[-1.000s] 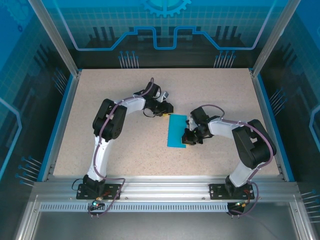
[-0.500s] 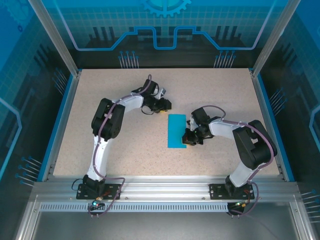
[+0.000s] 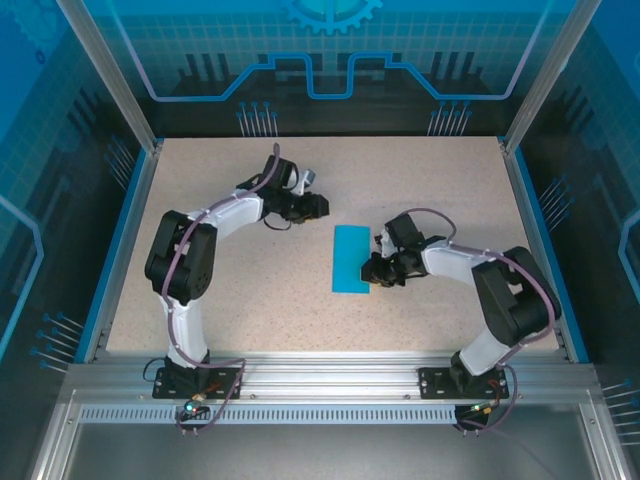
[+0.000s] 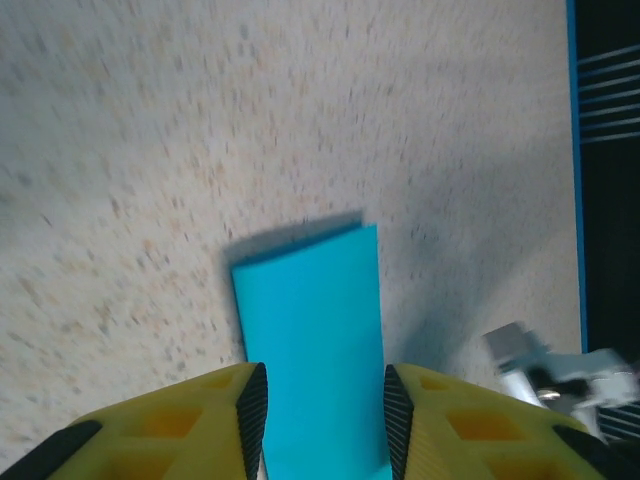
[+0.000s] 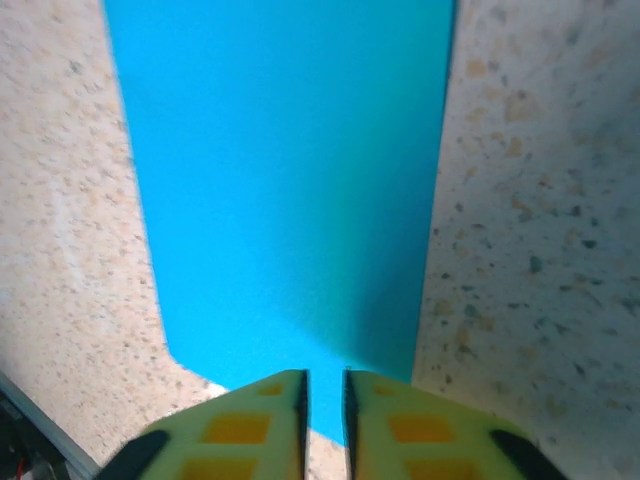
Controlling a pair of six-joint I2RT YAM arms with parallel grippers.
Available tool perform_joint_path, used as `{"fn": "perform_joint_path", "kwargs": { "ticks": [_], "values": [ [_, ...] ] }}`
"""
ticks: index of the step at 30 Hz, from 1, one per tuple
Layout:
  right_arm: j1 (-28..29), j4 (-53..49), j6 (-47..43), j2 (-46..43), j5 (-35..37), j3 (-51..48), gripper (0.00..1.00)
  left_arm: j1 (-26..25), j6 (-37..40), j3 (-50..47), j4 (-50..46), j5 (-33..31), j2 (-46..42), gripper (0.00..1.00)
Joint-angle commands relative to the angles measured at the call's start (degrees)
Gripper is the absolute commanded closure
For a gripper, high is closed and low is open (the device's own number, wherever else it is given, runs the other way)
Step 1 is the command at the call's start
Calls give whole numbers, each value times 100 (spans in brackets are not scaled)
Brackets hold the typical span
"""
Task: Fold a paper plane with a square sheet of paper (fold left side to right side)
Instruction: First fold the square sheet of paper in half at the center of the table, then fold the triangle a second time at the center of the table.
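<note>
Robot lab test cell. Evidence: aluminium frame (image 3: 110, 75) around a speckled table (image 3: 270, 300), blue circuit-print panels (image 3: 330, 60) at the back and sides, left arm (image 3: 185, 265) and right arm (image 3: 505, 295) bolted to a slotted rail (image 3: 330, 382), cabling exposed.

Overhead camera views the whole table (image 3: 250, 300); both wrist cameras closely face the paper (image 4: 312, 340).

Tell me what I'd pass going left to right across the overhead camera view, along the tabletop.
left arm's elbow → left claw, open → folded teal paper → right claw, slightly open at the paper's right edge → right arm's elbow
</note>
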Motion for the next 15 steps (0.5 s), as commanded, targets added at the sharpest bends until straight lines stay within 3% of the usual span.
{"fn": "perform_joint_path", "kwargs": {
  "ticks": [1, 7, 15],
  "values": [
    [-58, 112, -171, -607, 388, -7, 69, -315, -277, -145, 70, 291, 123, 61],
    [-380, -250, -291, -994, 643, 15, 56, -577, -498, -34, 205, 276, 489, 61],
    [-612, -154, -46, -791, 27, -42, 55, -711, -488, 142, 85, 153, 952, 62]
  ]
}}
